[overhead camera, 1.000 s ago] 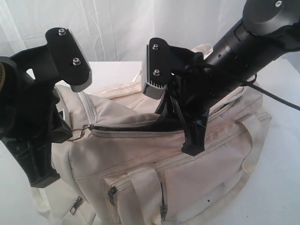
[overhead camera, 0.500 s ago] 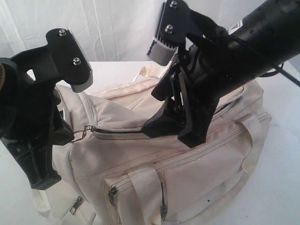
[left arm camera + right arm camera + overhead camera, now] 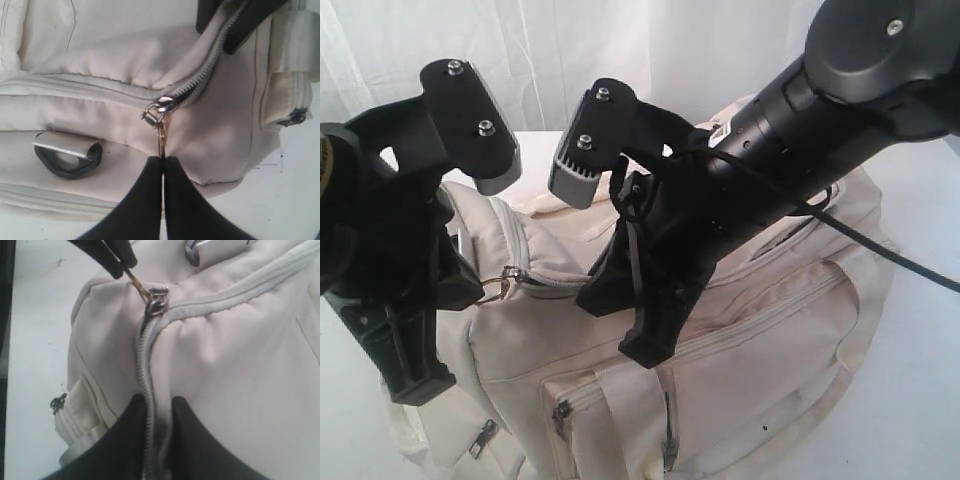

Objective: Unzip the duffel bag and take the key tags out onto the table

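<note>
Evidently mid-unzip: left gripper (image 3: 162,160) clamps the zipper ring (image 3: 500,282), exterior view's left; right gripper (image 3: 156,401) straddles the duffel bag (image 3: 770,330) zip, grip unclear; key tags unseen.

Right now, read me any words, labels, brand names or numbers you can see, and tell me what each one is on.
No text can be read in any view.
Left wrist view: a tiny line of dark print at one end of the duffel bag, near the table; too small to read.
</note>
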### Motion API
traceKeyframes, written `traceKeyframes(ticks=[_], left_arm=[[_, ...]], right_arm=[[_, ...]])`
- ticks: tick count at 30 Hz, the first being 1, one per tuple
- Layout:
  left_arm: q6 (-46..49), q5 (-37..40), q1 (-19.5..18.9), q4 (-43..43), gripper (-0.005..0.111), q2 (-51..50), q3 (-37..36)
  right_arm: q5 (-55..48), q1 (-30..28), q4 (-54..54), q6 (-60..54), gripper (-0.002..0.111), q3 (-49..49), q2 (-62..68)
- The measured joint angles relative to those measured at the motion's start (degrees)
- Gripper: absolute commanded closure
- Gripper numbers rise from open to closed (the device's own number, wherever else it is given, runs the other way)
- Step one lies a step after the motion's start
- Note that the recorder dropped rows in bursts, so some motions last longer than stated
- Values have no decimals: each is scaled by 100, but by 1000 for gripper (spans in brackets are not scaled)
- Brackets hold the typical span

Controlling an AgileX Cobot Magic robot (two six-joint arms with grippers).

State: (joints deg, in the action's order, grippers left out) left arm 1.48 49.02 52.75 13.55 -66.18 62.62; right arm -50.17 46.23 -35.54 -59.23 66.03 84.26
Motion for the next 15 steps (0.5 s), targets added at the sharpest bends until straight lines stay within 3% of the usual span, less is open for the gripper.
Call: traceKeyframes(ticks=[6, 15], left_arm=[[-260, -52, 0, 185, 107, 0, 0], [-1544, -313, 11, 1455, 107, 0, 0]], right_arm=[[-189, 0, 12, 128, 108, 0, 0], [-130, 0, -60, 140, 108, -170, 0]])
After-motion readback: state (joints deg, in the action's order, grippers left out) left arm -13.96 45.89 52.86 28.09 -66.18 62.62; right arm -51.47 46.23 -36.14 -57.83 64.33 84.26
